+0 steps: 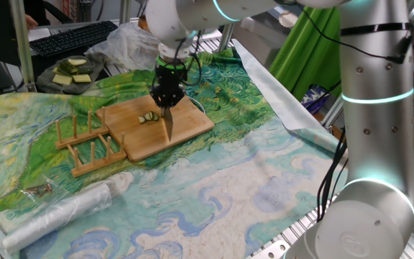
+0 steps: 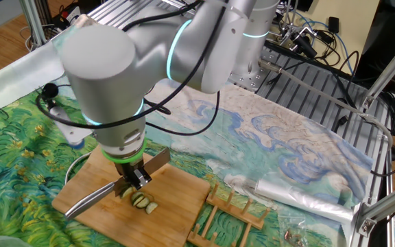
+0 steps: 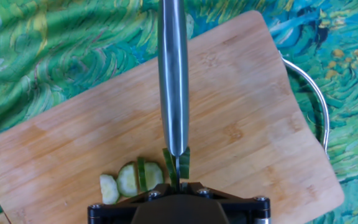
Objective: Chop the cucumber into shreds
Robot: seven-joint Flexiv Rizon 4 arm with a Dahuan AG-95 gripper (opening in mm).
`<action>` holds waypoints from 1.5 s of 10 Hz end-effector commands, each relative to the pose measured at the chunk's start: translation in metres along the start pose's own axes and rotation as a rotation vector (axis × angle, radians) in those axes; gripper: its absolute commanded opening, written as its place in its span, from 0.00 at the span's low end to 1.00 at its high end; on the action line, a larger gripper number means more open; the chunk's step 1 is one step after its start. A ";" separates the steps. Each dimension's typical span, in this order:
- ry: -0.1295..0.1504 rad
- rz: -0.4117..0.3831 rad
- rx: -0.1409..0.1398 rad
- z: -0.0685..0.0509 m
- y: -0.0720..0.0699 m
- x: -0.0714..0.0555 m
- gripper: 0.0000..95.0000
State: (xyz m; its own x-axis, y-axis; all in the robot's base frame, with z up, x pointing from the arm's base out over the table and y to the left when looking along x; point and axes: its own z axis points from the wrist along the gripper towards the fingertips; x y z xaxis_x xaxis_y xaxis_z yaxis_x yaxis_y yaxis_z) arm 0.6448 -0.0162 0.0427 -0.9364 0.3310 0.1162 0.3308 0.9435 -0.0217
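Hand view: knife (image 3: pixel 173 81) splits cucumber (image 3: pixel 143 177) on board (image 3: pixel 241 137).

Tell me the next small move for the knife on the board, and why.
Probably press the knife straight down through the cucumber. In the hand view the blade sits on a thin piece that stands split to either side of it, with cut slices lying just left on the wooden board. The gripper holds the knife over that spot.

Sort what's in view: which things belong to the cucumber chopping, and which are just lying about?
Job:
cucumber
knife, held in gripper
wooden board

Lying about:
wooden rack
plate of cucumber slabs
plastic roll
keyboard
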 end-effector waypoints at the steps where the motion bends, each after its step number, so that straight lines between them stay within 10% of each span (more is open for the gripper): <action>1: 0.004 -0.004 0.010 -0.005 0.000 0.001 0.00; 9: 0.020 -0.006 0.012 -0.015 0.000 0.005 0.00; 13: 0.011 -0.021 -0.015 0.029 -0.002 -0.001 0.00; 15: 0.033 -0.005 -0.022 0.026 0.002 0.001 0.00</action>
State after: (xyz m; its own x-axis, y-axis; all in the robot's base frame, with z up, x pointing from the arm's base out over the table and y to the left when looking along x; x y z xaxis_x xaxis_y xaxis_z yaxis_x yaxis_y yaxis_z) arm 0.6423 -0.0146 0.0334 -0.9399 0.3164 0.1284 0.3193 0.9476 0.0022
